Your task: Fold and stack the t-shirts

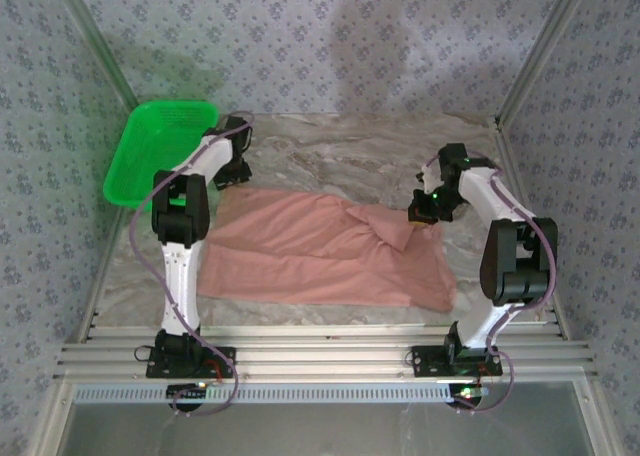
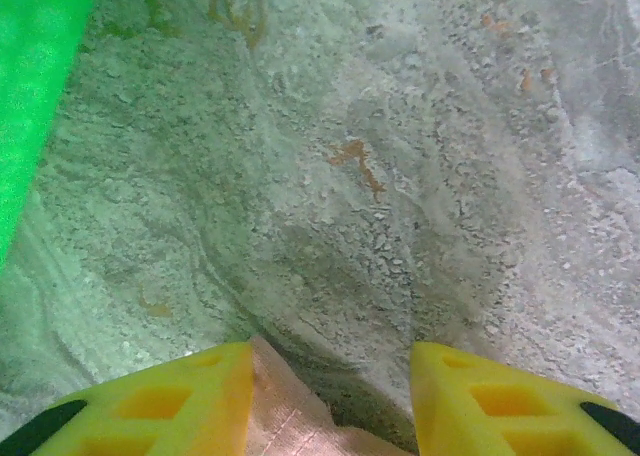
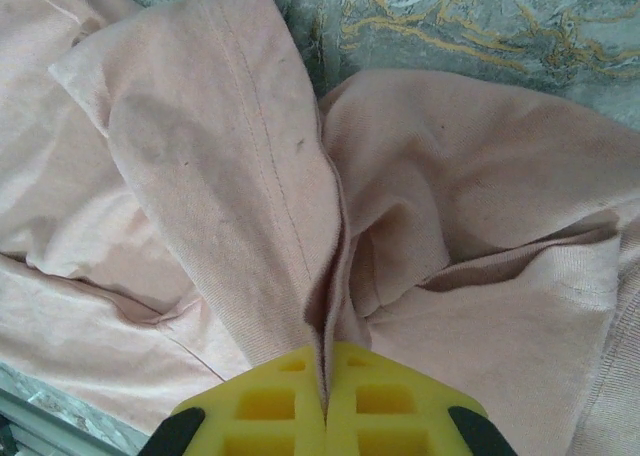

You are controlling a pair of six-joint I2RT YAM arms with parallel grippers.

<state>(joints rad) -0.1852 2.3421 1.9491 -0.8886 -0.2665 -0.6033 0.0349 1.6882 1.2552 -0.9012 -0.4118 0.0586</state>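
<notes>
A salmon-pink t-shirt lies spread across the middle of the marble table, its printed graphic hidden. My right gripper is shut on a bunched fold of the t-shirt, pinching the hem between its yellow fingers; seen from above, my right gripper holds the fabric at the shirt's far right corner. My left gripper is open just above the table at the shirt's far left corner, with a pink corner of the t-shirt lying against its left finger. From above, my left gripper sits by that edge.
A green plastic basket rests at the back left, its edge green in the left wrist view. Bare marble table lies behind the shirt. Patterned walls and metal posts enclose the space; an aluminium rail runs along the front.
</notes>
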